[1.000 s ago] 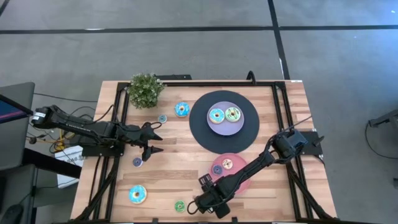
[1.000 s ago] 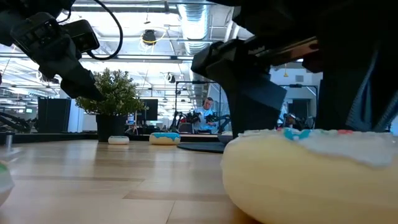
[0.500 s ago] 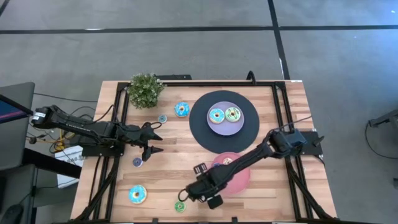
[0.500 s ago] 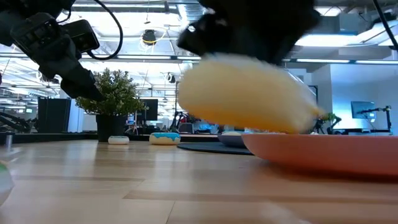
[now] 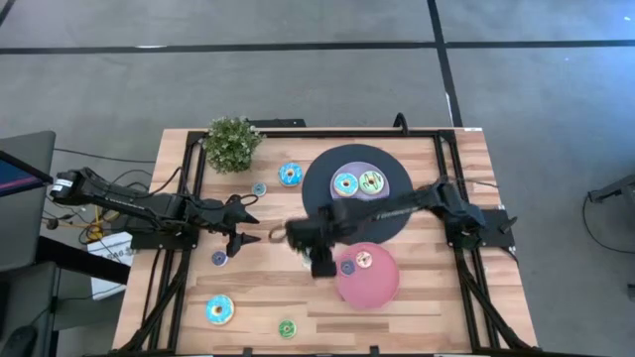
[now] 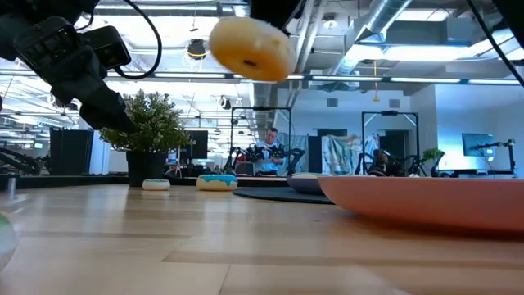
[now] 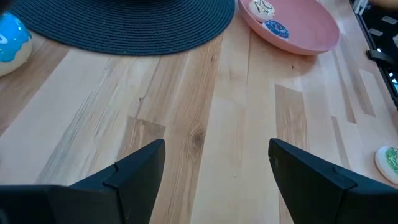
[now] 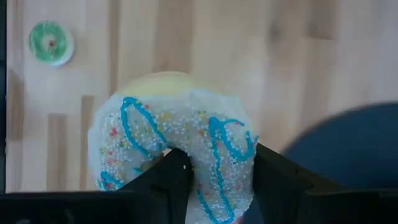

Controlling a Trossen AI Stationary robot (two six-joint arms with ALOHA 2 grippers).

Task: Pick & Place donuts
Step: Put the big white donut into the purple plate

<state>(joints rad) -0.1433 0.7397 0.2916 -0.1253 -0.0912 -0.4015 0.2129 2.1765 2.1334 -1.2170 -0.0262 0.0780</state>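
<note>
My right gripper (image 5: 286,235) hovers over the table's middle, between the black disc (image 5: 327,213) and my left gripper, shut on a large donut (image 8: 174,143) with white icing and blue drizzle. In the low view this donut (image 6: 251,47) is high above the table. Two donuts (image 5: 345,183) lie on the lavender plate (image 5: 382,193), and two small ones (image 5: 364,260) lie in the pink plate (image 5: 372,288). More donuts lie flat on the wood: blue (image 5: 290,175), small (image 5: 259,188), purple (image 5: 219,258), blue (image 5: 219,310), green (image 5: 287,328). My left gripper (image 5: 244,225) waits open at the left. My right gripper pinches the white-iced donut by one side of its ring (image 8: 221,177). One finger (image 8: 174,180) stands at the hole and the other finger (image 8: 277,186) on the outer rim. The donut is lifted clear and tilted, with its tan underside (image 6: 246,57) toward the table's near edge.
A potted plant (image 5: 233,143) stands at the far left corner. The black disc under the lavender plate fills the far middle. The pink plate sits near the middle right. Bare wood (image 7: 205,143) lies between my left gripper and the plates.
My right gripper took the white-iced donut off the table near the near edge, by the pink plate. It carried the donut up, toward the far edge and a little left, to the table's middle. The donut went from lying flat to hanging tilted, clear of the table.
</note>
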